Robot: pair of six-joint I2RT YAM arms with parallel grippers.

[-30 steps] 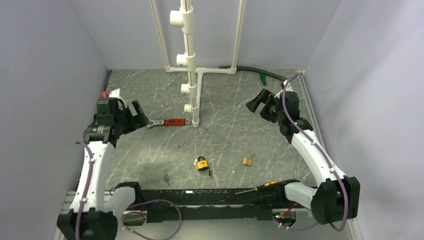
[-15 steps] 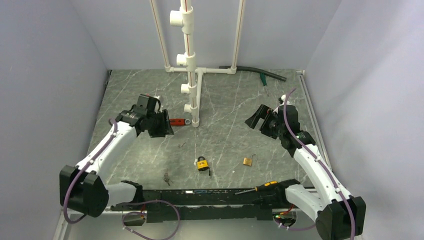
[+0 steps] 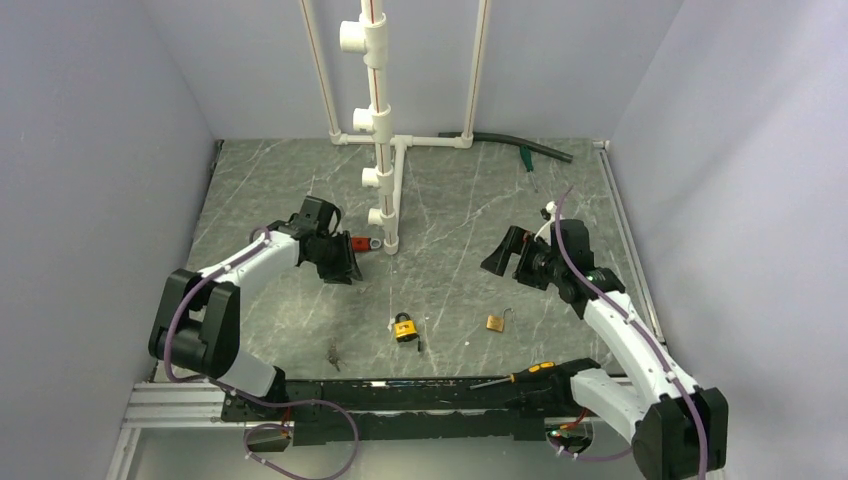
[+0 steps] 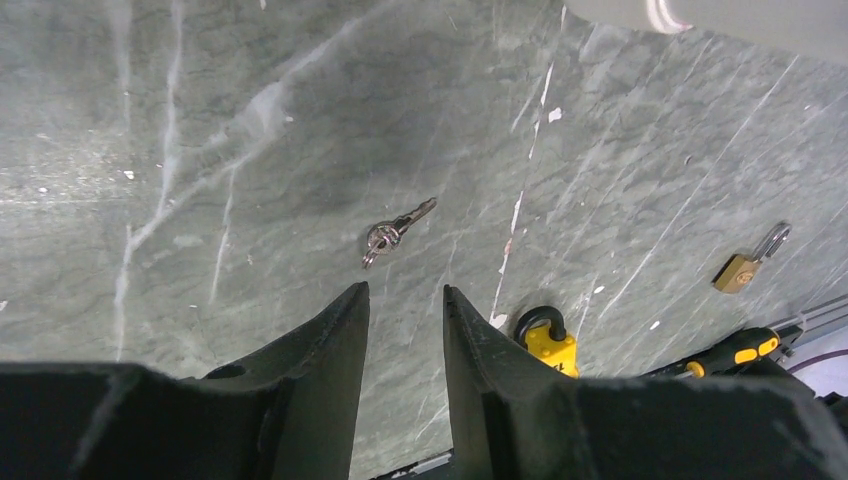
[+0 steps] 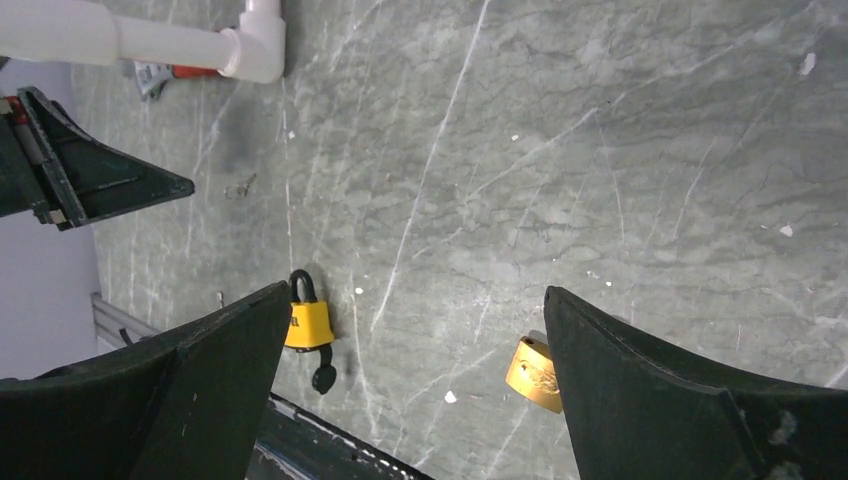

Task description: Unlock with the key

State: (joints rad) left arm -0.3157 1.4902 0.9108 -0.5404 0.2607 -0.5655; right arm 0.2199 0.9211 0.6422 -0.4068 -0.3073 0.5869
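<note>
The key (image 3: 332, 352) is the small one with a ring lying flat just ahead of my left fingertips, left of the yellow-and-black padlock (image 3: 405, 327) (image 4: 548, 344) (image 5: 307, 320). My left gripper (image 3: 345, 268) (image 4: 404, 288) hovers above the table, up and left of the padlock, just beside the key. Its jaws stand a narrow gap apart with nothing between them. My right gripper (image 3: 503, 255) (image 5: 418, 292) hangs wide open and empty to the padlock's upper right. The padlock's shackle sits down in its body.
A tiny dark grey bunch lies flat near the front rail. A brass padlock (image 3: 495, 322) (image 5: 535, 373) lies right of the yellow one. A screwdriver (image 3: 520, 377), a red wrench (image 3: 355, 243) and a white pipe stand (image 3: 385, 150) are also here.
My left arm swung from the left wall toward the table's middle, and its jaws narrowed from wide open. My right arm came forward and slightly left, jaws still wide.
</note>
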